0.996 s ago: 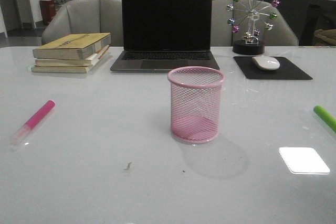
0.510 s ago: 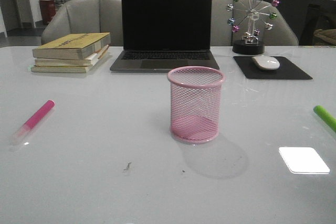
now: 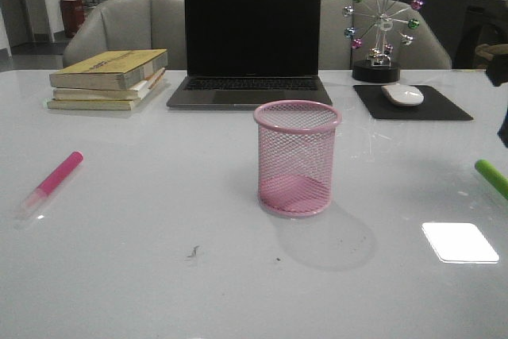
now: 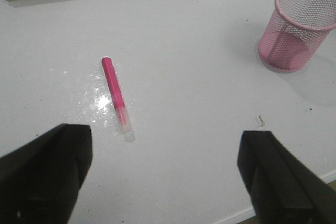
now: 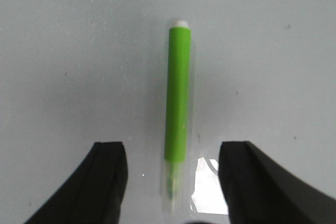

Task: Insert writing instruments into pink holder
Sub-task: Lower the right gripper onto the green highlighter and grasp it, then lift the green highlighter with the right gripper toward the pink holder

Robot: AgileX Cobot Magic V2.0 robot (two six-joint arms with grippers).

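The pink holder (image 3: 296, 158) stands upright and empty at the centre of the front view, in front of the laptop (image 3: 251, 41). The green marker (image 5: 178, 109) lies flat on the table (image 3: 159, 220) at the right edge of that view, and in the right wrist view it runs lengthwise between the spread fingers of the right gripper (image 5: 173, 182), untouched. The magenta marker (image 4: 115, 97) lies flat at the left, ahead of the left gripper (image 4: 165, 177), whose fingers are also wide apart and hold nothing. The step in hand looks like the green marker's pickup: descend centred over its barrel, close across its width near mid-length, then lift it level.
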